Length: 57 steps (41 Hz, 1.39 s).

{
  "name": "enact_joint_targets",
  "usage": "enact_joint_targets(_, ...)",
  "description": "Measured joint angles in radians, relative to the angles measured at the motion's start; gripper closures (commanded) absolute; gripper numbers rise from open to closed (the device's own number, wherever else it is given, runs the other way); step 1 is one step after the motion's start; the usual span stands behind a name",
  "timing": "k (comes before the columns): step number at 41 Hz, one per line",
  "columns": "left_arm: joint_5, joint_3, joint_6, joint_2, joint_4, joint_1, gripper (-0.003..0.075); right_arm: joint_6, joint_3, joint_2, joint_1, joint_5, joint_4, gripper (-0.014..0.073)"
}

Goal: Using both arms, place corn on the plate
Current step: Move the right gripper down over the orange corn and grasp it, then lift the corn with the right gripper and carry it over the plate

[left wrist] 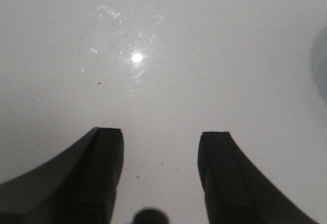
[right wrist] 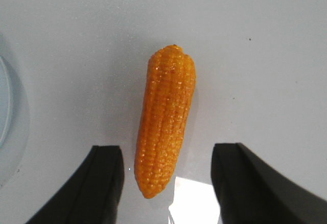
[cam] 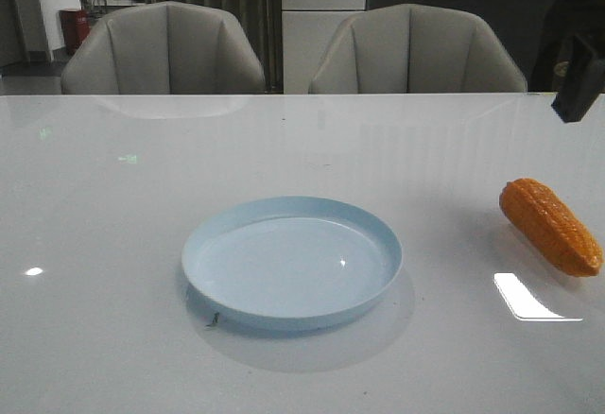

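Right gripper [right wrist: 166, 183] spread wide, high above corn [right wrist: 165, 120] on table [right wrist: 265, 55].

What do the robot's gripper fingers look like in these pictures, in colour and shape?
On both the left gripper and the right gripper, the two fingers are plain black with a matte look. Each widens toward its base and ends in a flat, squared tip. No cables, markings or labels show on them.

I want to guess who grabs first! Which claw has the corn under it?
The right gripper: the orange corn lies well below its open fingers. The left gripper has only bare table below.
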<state>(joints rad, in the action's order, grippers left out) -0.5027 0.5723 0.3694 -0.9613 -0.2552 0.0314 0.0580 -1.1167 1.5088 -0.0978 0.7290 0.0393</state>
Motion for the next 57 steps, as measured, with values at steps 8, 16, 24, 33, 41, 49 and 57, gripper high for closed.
enact_joint_targets(8, 0.000, 0.000, 0.000, 0.000, -0.001, 0.000, 0.0319, 0.000, -0.093, 0.161, 0.000, 0.033, 0.000, 0.0105)
enact_joint_targets(16, 0.000, 0.000, 0.000, 0.000, -0.002, 0.000, 0.0319, 0.000, -0.119, 0.264, 0.000, 0.032, 0.000, 0.0105)
enact_joint_targets(24, 0.000, 0.000, 0.000, 0.000, -0.002, 0.000, 0.0319, 0.000, -0.121, 0.340, 0.000, 0.030, 0.000, 0.0105)
enact_joint_targets(33, 0.000, 0.000, 0.000, 0.000, -0.002, 0.000, 0.0319, -0.001, -0.124, 0.390, 0.000, 0.020, -0.001, 0.0113)
enact_joint_targets(41, 0.002, 0.000, 0.000, 0.000, -0.002, 0.000, 0.0319, -0.001, -0.128, 0.399, 0.000, 0.022, -0.001, 0.0383)
enact_joint_targets(49, 0.002, 0.000, 0.002, 0.000, -0.002, 0.000, 0.0319, -0.001, -0.128, 0.399, 0.000, 0.022, -0.001, 0.0533)
enact_joint_targets(57, 0.002, 0.000, 0.002, 0.000, -0.002, 0.000, 0.0319, 0.071, -0.128, 0.399, -0.027, 0.026, -0.001, 0.0538)
